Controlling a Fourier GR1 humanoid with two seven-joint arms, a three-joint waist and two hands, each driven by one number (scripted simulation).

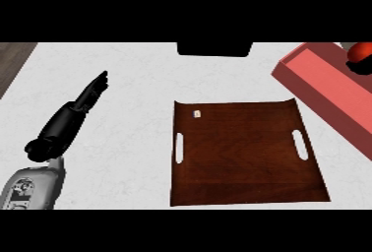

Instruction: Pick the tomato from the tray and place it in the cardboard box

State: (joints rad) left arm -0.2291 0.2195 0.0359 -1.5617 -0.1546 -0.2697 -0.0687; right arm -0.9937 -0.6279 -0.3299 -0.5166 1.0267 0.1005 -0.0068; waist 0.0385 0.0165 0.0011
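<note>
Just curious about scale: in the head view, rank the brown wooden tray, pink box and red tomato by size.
1. Brown wooden tray.
2. Pink cardboard box, though the view's edge cuts it off.
3. Round red tomato, smallest by far.

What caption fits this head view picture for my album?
The left hand rests open left of the brown tray; the red tomato shows at the pink box near the right edge.

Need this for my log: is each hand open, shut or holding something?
Left hand: open, holding nothing.
Right hand: barely in view beside the tomato; cannot be told.
</note>
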